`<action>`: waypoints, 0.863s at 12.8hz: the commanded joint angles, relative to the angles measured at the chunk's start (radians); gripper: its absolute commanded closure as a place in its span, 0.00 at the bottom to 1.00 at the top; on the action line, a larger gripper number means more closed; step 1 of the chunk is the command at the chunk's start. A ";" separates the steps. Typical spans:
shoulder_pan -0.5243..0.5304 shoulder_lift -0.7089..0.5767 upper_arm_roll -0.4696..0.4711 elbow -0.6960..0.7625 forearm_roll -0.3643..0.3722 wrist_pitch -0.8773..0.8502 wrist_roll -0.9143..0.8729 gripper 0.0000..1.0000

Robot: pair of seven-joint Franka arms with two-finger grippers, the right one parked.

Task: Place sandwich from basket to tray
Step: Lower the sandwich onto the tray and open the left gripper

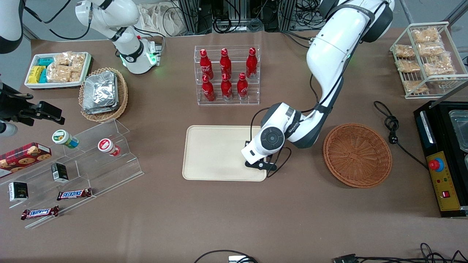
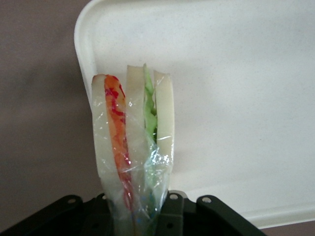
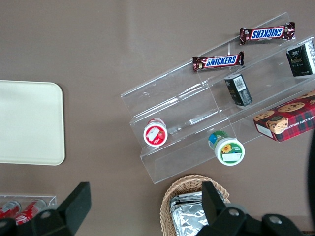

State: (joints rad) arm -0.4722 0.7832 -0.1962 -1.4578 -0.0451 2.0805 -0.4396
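While pincer [image 2: 142,216] pinches sandwich [image 2: 133,142] over tray [image 1: 215,153], basket [image 1: 357,155] sits bare.

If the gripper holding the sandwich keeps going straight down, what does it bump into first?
Most likely the tray. The gripper holds the wrapped sandwich over the tray's edge nearest the basket, so the sandwich would probably touch down first, though the height is hard to judge.

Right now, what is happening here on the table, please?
The left arm's gripper holds a wrapped sandwich by its lower end, over the edge of the cream tray nearest the basket. The wrist view shows the sandwich over a corner of the tray, not yet let go. The round brown basket, toward the working arm's end, has nothing in it. So the sandwich is about to be placed.
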 commanded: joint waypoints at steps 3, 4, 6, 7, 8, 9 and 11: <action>-0.017 0.015 0.007 0.037 -0.013 -0.002 -0.001 0.35; -0.017 0.013 0.007 0.037 -0.012 0.000 -0.001 0.22; -0.017 0.013 0.007 0.037 -0.012 0.013 -0.001 0.18; -0.016 0.013 0.007 0.037 -0.012 0.021 0.001 0.18; -0.014 0.010 0.007 0.039 -0.012 0.021 -0.001 0.18; -0.008 0.007 0.007 0.056 -0.013 0.016 -0.002 0.18; -0.003 -0.010 0.009 0.083 -0.013 0.001 -0.033 0.18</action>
State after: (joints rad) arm -0.4752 0.7835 -0.1937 -1.4159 -0.0470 2.1020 -0.4458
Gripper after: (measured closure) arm 0.181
